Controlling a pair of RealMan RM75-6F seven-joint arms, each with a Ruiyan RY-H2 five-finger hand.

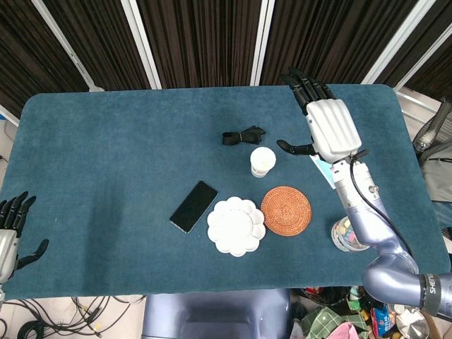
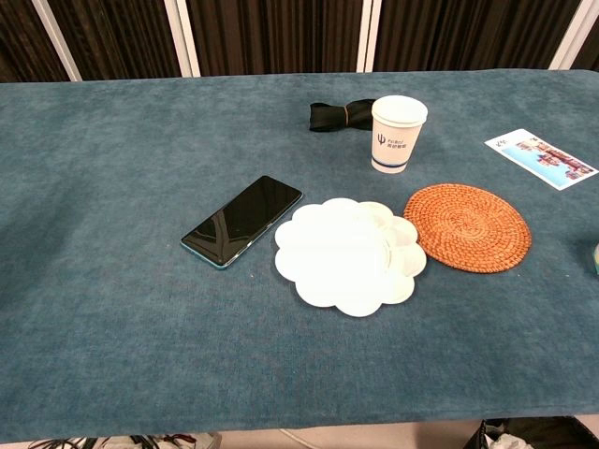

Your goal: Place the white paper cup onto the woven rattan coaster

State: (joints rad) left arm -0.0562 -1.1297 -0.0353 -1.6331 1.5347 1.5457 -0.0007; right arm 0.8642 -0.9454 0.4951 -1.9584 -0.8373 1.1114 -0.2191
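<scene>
The white paper cup stands upright on the blue cloth, just behind the round woven rattan coaster and apart from it. My right hand hovers to the right of the cup, open, fingers stretched toward the far edge and thumb pointing at the cup without touching it. My left hand shows at the near left corner, open and holding nothing. Neither hand appears in the chest view.
A black phone and a white flower-shaped plate lie left of the coaster. A black strap lies behind the cup. A printed card lies under my right wrist, and a clear jar stands at the right edge.
</scene>
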